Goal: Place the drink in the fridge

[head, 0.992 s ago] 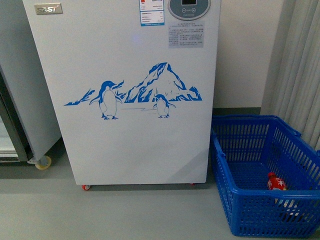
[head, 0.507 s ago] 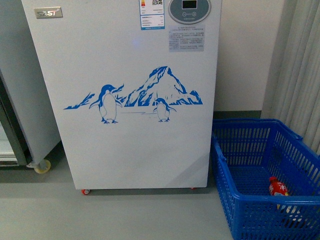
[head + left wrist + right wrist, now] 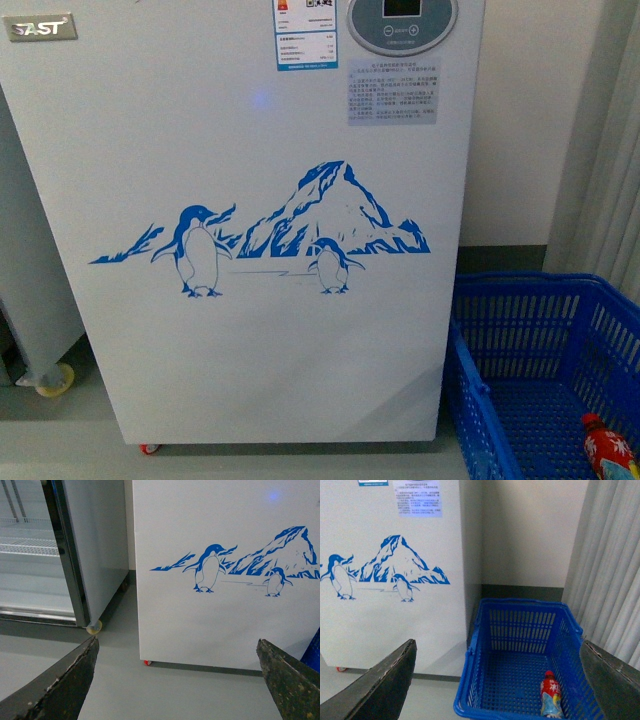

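Note:
The drink (image 3: pixel 606 452), a small bottle with a red cap and red-and-white label, lies on the floor of the blue basket (image 3: pixel 470 380) at the lower right; it also shows in the right wrist view (image 3: pixel 551 696). The fridge (image 3: pixel 250 330), white with the blue penguin-and-mountain picture and an oval grey display (image 3: pixel 402 22), fills the front view and shows in the left wrist view (image 3: pixel 220 625) and right wrist view (image 3: pixel 385 625). Its lid is out of view. My left gripper (image 3: pixel 177 680) is open and empty, facing the fridge's lower front. My right gripper (image 3: pixel 497 680) is open, facing the basket (image 3: pixel 470 690), well short of the drink.
A grey appliance (image 3: pixel 97 540) with a closed glass door and wire shelves stands left of the fridge, on a yellowish caster (image 3: pixel 94 627). Grey curtains (image 3: pixel 610 565) hang right of the basket. A beige wall (image 3: pixel 525 530) is behind. Grey floor (image 3: pixel 150 690) lies in front.
The front view has moved closer to the fridge and a little left. The fridge looks larger, and the basket and drink have slid toward the lower right corner.

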Available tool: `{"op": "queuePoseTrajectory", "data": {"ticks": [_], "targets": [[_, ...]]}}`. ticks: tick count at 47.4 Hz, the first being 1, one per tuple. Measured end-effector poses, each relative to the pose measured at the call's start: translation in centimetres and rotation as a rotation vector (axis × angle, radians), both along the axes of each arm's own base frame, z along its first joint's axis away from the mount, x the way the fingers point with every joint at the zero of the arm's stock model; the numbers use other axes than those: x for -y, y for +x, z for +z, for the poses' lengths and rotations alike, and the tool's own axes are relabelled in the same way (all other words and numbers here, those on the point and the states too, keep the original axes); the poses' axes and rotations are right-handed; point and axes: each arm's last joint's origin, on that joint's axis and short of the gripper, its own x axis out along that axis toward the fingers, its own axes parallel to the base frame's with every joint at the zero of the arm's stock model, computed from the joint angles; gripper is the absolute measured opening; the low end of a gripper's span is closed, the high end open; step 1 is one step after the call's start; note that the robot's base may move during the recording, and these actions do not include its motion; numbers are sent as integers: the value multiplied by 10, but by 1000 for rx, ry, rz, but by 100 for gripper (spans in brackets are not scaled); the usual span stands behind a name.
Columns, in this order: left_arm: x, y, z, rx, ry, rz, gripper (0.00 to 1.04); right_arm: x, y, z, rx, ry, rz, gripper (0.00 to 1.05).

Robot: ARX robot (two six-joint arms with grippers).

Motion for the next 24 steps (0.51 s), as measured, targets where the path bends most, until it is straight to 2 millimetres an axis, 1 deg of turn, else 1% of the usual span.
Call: {"op": "queuePoseTrajectory", "data": {"ticks": [24], "targets": [[0,0,0,0,0,0,97,0,0,0,0,0,1,98]]}}
